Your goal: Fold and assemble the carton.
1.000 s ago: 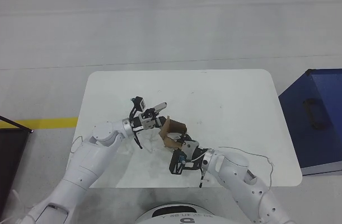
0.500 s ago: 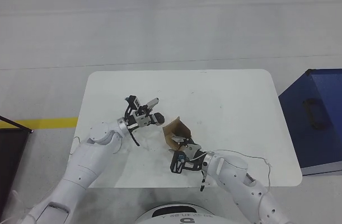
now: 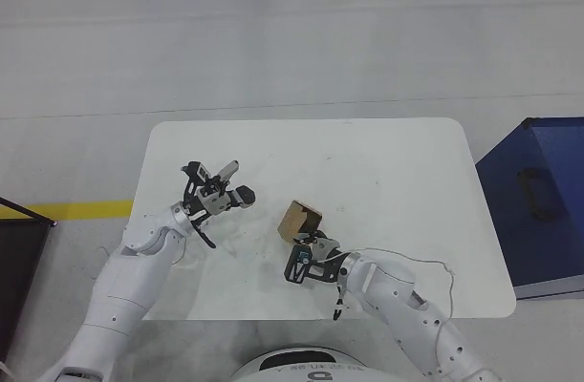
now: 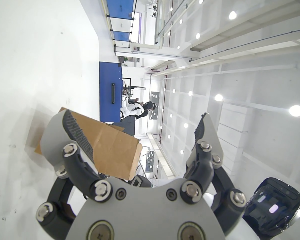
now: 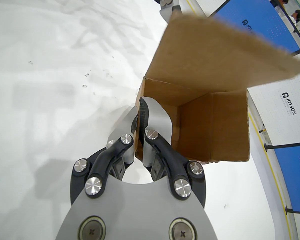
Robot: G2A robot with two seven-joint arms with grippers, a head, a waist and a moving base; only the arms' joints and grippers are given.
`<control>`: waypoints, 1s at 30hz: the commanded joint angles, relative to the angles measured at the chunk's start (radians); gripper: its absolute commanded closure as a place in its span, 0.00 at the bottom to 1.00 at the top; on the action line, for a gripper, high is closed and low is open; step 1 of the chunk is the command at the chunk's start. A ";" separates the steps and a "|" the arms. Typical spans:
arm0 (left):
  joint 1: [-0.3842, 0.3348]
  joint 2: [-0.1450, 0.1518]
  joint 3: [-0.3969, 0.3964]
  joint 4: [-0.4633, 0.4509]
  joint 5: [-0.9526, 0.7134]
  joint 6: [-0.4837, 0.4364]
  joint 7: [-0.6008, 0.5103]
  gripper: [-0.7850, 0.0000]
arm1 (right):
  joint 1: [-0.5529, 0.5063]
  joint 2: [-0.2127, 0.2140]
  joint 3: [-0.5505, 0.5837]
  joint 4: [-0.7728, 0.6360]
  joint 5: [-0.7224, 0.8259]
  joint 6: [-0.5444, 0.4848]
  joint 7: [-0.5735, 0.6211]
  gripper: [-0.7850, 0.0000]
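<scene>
The small brown cardboard carton (image 3: 298,222) sits near the middle of our white table (image 3: 387,162); our right gripper (image 5: 140,112) pinches one wall's rim, our left gripper (image 4: 135,118) hangs spread, apart from it. We judge it light and crease-prone: hold walls near folds

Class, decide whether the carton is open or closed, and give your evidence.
Open. The carton's bare inside walls show, and one flap stands out unfolded from the opening. The right gripper pinches one wall.

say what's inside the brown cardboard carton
Bare inner walls of the brown cardboard carton, plus one finger of the right gripper clamping a wall. The raised flap hides the far part.
</scene>
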 commanded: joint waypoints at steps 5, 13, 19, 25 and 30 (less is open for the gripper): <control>0.006 0.000 -0.001 -0.019 0.010 0.009 -0.001 0.00 | 0.000 -0.003 -0.018 -0.003 0.021 0.036 -0.013 0.35; 0.004 -0.004 0.007 -0.014 0.007 0.009 -0.015 0.00 | 0.002 -0.007 -0.042 -0.007 0.034 0.079 -0.024 0.29; 0.018 -0.007 0.011 0.000 -0.019 -0.001 -0.034 0.00 | 0.039 -0.017 -0.090 -0.022 0.024 0.093 -0.002 0.28; 0.027 -0.014 0.054 0.025 -0.007 0.042 -0.053 0.00 | 0.098 -0.030 -0.156 -0.026 -0.012 0.083 0.014 0.31; 0.032 -0.016 0.046 0.059 -0.008 0.027 -0.022 0.00 | 0.164 -0.047 -0.234 0.034 -0.027 0.023 0.039 0.31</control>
